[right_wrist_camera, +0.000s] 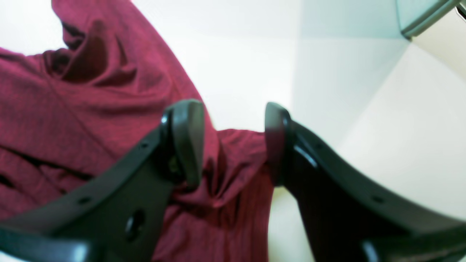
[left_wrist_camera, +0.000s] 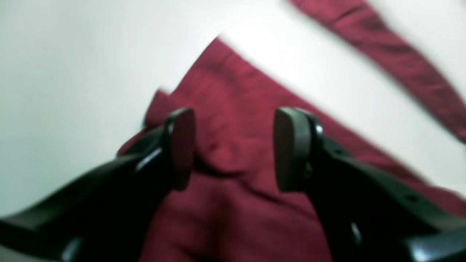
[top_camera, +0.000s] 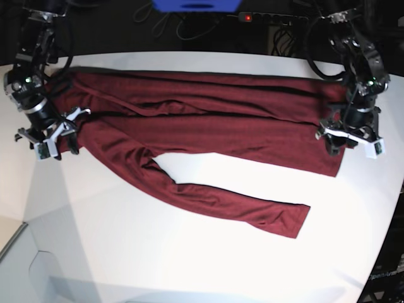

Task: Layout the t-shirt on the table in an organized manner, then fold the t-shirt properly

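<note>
**Maroon shirt lies spread across white table, both grippers released**

The dark maroon knit long-sleeved t-shirt (top_camera: 208, 120) lies stretched lengthwise across the wide, smooth white table (top_camera: 189, 259), one sleeve trailing diagonally toward the near edge. Only the base view shows this full spread, with an arm at each end of the garment.

The left wrist view, blurred, shows the left gripper (left_wrist_camera: 233, 149) with its black jaws parted above a pointed corner of cloth, nothing between them. The right wrist view shows the right gripper (right_wrist_camera: 233, 143) likewise spread over rumpled folds at the shirt's edge, gripping nothing.

The tabletop is glossy with a curved edge. Behind it the room is dark, with cables and a power strip (top_camera: 271, 17) whose switch glows red.
</note>
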Robot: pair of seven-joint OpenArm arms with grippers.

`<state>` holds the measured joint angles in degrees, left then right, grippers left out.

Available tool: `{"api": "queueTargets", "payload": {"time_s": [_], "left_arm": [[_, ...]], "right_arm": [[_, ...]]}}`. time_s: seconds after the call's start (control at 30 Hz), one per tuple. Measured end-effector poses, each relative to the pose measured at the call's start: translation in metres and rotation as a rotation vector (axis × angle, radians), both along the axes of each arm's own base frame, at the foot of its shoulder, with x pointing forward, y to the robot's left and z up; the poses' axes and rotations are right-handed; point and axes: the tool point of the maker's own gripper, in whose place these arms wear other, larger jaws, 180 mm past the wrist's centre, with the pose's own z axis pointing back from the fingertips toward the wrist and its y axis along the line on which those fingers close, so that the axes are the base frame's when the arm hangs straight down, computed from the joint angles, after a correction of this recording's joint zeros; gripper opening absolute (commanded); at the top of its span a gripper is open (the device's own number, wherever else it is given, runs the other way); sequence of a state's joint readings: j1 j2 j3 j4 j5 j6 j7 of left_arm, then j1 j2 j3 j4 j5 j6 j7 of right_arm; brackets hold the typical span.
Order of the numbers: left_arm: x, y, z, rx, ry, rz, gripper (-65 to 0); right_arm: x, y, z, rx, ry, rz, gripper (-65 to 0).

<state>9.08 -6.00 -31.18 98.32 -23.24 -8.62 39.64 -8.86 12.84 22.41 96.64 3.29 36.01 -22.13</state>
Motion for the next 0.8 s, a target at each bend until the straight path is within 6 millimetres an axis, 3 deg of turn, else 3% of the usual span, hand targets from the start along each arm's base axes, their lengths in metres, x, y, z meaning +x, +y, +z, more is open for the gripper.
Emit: {"api": "queueTargets", "payload": {"time_s": [0.1, 0.27, 0.43, 0.6, 0.73, 0.8], "left_arm": [[0.007, 0.001, 0.009, -0.001, -0.034, 0.001, -31.8], [0.025, 0.017, -0.028, -0.062, 0.052, 0.042, -31.8], [0.026, 0.023, -0.049, -0.092, 0.107, 0.055, -31.8], [0.021, 0.03, -0.036, -0.063, 0.074, 0.058, -31.5], [0.004, 0.068, -0.033, -0.063, 0.066, 0.179, -31.4], [0.0, 0.077, -0.035, -0.066, 0.069, 0.207, -31.4]], "right_arm": [[0.014, 0.006, 0.011, 0.025, -0.045, -0.007, -37.0], [0.036, 0.022, 0.014, 0.009, 0.003, 0.014, -37.0], [0.053, 0.057, 0.019, 0.003, 0.021, 0.108, -36.9], [0.056, 0.077, 0.018, -0.009, 0.027, 0.165, -36.9], [0.055, 0.089, 0.015, -0.011, 0.035, 0.201, -36.9], [0.055, 0.098, 0.015, -0.008, 0.034, 0.222, -36.9]]}}
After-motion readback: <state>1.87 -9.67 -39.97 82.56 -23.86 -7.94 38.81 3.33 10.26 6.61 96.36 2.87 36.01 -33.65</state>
